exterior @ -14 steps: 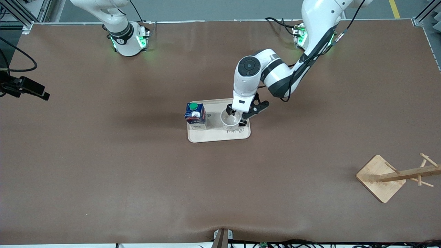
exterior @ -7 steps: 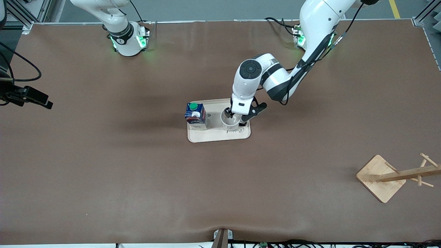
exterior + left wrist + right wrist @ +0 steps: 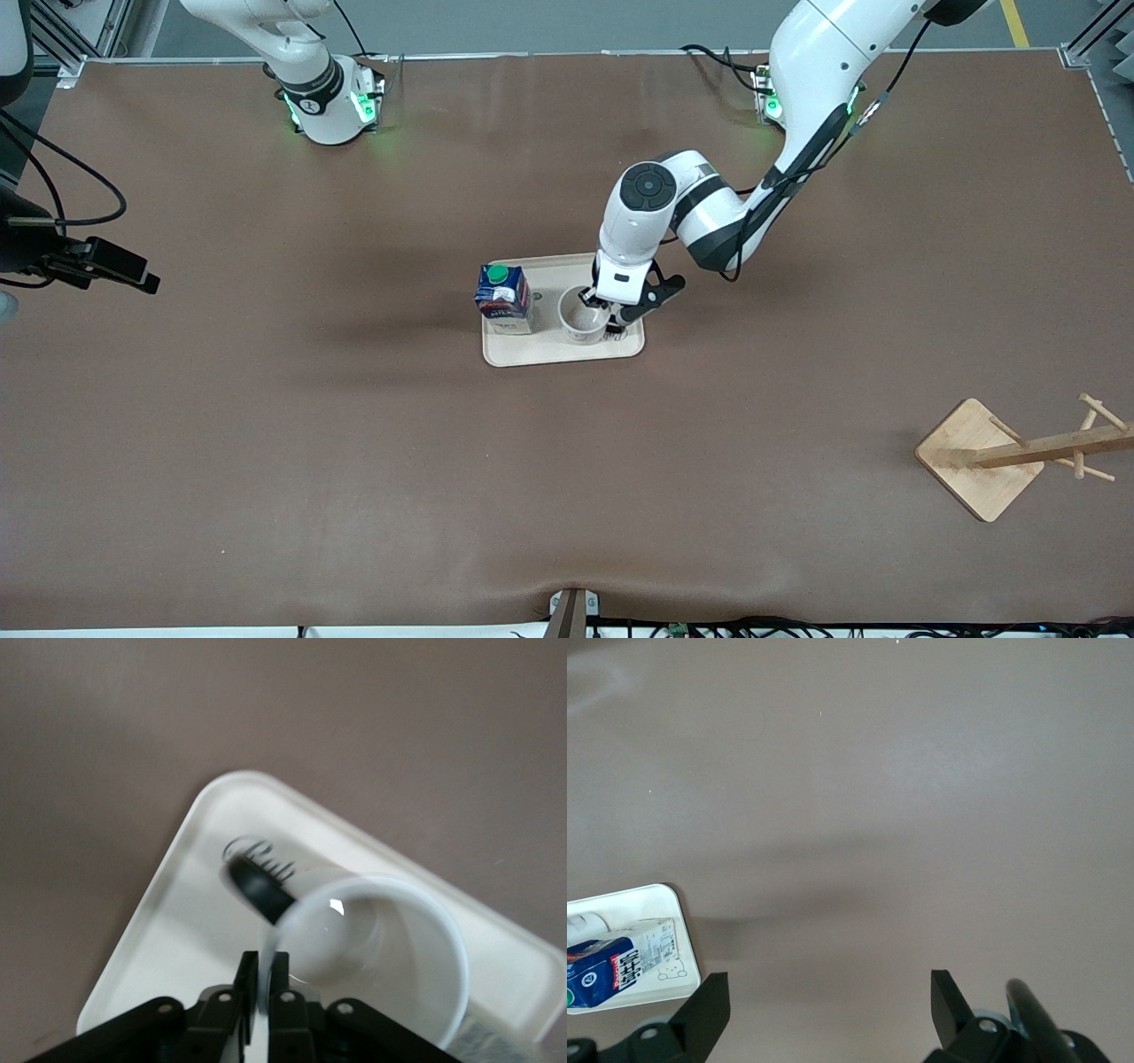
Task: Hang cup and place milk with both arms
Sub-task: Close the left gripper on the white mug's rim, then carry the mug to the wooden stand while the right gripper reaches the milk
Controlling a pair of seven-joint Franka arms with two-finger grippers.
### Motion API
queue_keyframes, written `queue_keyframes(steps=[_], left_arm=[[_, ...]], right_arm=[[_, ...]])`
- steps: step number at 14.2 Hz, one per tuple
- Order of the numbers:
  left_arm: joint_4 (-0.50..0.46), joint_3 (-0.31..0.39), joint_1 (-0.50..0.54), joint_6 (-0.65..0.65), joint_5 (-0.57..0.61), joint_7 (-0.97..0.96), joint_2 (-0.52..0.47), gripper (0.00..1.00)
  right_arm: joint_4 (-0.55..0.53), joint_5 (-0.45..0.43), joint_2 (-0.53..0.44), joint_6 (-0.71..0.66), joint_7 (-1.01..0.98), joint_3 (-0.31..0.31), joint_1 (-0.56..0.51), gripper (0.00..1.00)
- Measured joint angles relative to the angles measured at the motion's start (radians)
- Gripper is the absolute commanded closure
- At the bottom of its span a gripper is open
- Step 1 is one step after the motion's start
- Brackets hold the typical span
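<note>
Cup, small white mug [image 3: 582, 324], stood on pale rectangular tray [image 3: 540, 353] beside dark blue milk carton [image 3: 503, 298]. Left gripper [image 3: 263, 983] fingers pinched narrow on rim wall: rigid, smooth, probably slippery, light. Right gripper [image 3: 824, 1001] waited spread wide over bare table.

White cup [image 3: 583, 324], dk-blue milk [image 3: 502, 297] w/ green cap, cream tray [image 3: 549, 353].

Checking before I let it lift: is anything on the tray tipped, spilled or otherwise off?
Nothing stands out. The cup sits upright on the tray, with the left gripper shut on its rim. The milk stands upright beside it, toward the right arm's end. No spill shows. The right gripper hangs open over bare table.
</note>
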Motion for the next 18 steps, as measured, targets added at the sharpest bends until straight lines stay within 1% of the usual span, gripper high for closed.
queue_keyframes(steps=[2,5,6,8,11,12,13,14,16,17,18], left_arm=[[0.02,0.0,0.026,-0.028,0.009,0.02,-0.046,1.0],[0.049,-0.004,0.082,-0.155,0.003,0.113,-0.17,1.0],[0.075,-0.004,0.103,-0.221,-0.013,0.164,-0.21,1.0],[0.16,-0.002,0.147,-0.364,-0.043,0.28,-0.259,1.0],[0.286,-0.001,0.246,-0.527,-0.057,0.491,-0.274,1.0],[0.31,-0.001,0.289,-0.557,-0.067,0.57,-0.274,1.0],[0.329,-0.001,0.334,-0.576,-0.085,0.652,-0.274,1.0],[0.347,0.0,0.382,-0.59,-0.103,0.733,-0.275,1.0],[0.375,-0.001,0.473,-0.609,-0.133,0.885,-0.277,1.0],[0.383,-0.001,0.514,-0.612,-0.139,0.95,-0.279,1.0],[0.388,0.0,0.55,-0.613,-0.141,1.018,-0.28,1.0]], right_arm=[[-0.004,0.003,0.008,-0.008,0.0,-0.001,-0.003,0.0],[-0.015,0.006,0.056,-0.042,0.0,0.0,-0.002,0.0],[-0.014,0.008,0.071,-0.048,0.0,0.001,0.0,0.0],[-0.014,0.01,0.08,-0.049,0.0,0.002,0.003,0.0],[-0.006,0.021,0.078,-0.058,-0.001,0.004,0.009,0.0],[-0.007,0.041,0.079,-0.062,0.0,0.004,0.013,0.0],[-0.012,0.083,0.081,-0.067,0.001,0.005,0.015,0.0],[-0.023,0.14,0.086,-0.072,0.003,0.004,0.015,0.0],[-0.054,0.285,0.106,-0.072,0.003,0.0,0.011,0.0],[-0.065,0.338,0.117,-0.07,0.003,0.0,0.011,0.0],[-0.067,0.367,0.128,-0.07,0.003,0.001,0.014,0.0]])
